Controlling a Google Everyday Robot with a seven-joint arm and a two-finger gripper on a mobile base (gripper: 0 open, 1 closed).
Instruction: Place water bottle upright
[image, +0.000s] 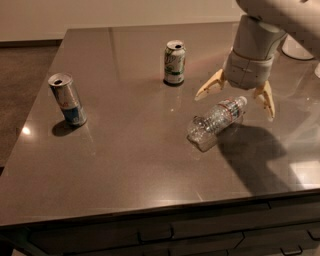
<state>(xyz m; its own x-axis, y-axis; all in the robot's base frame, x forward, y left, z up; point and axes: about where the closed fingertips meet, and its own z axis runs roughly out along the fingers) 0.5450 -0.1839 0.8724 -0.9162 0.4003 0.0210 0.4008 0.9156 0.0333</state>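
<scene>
The water bottle (216, 119) lies on its side on the dark table (130, 150), right of centre. Its white cap points to the upper right and its clear base to the lower left. My gripper (236, 100) hangs just above the bottle's cap end. Its two tan fingers are spread wide open, one (210, 85) to the left and one (266, 98) to the right of the cap. It holds nothing. The grey arm reaches in from the upper right.
A green-white soda can (174, 62) stands upright behind the bottle. A silver-blue slim can (67, 99) stands upright at the left. A white object (296, 48) sits at the far right edge. The table's front edge has drawers below.
</scene>
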